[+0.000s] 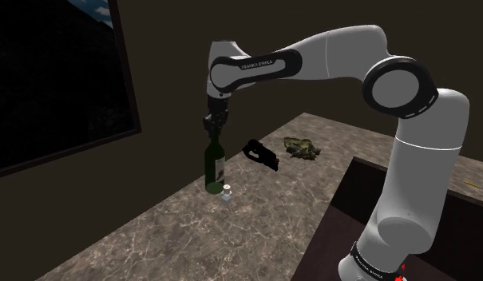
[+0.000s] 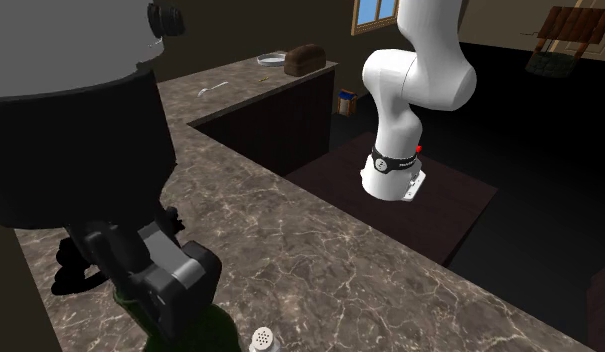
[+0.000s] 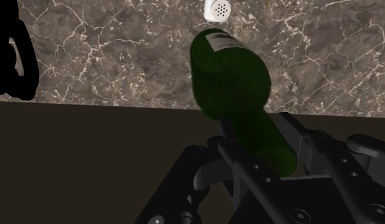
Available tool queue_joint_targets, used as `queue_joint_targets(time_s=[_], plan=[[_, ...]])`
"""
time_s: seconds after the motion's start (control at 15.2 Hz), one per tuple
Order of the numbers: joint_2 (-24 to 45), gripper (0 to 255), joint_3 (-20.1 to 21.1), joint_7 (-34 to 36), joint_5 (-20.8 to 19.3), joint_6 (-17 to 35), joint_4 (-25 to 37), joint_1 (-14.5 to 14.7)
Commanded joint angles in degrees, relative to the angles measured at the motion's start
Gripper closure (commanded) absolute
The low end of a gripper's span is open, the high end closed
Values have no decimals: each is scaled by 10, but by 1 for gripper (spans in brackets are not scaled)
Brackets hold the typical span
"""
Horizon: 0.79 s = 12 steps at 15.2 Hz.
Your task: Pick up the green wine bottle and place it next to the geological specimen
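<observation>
A dark green wine bottle (image 1: pixel 213 168) with a pale label stands upright on the marbled stone counter (image 1: pixel 152 239). My gripper (image 1: pixel 215 128) comes down from above and is shut on the bottle's neck (image 3: pixel 261 140), which sits clasped between the black fingers (image 3: pixel 238 168). In the second exterior view the gripper (image 2: pixel 175 285) is seen close up over the bottle's shoulder (image 2: pixel 212 335). The geological specimen (image 1: pixel 302 148), a lumpy olive-brown rock, lies farther along the counter toward the shoulder view's right.
A small white shaker (image 1: pixel 227 194) stands right beside the bottle's base. A black angular object (image 1: pixel 262 153) lies between bottle and rock. A dark recess (image 1: pixel 351 199) holds my stand (image 2: pixel 395 175). A loaf (image 2: pixel 307 58) sits on a far counter.
</observation>
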Motion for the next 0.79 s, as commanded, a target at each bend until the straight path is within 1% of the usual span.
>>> queue_joint_targets(time_s=[0.0,0.73], plan=[[-1,255,0,0,0,-16,15,0],[2,255,1,0,0,-101,103,1]])
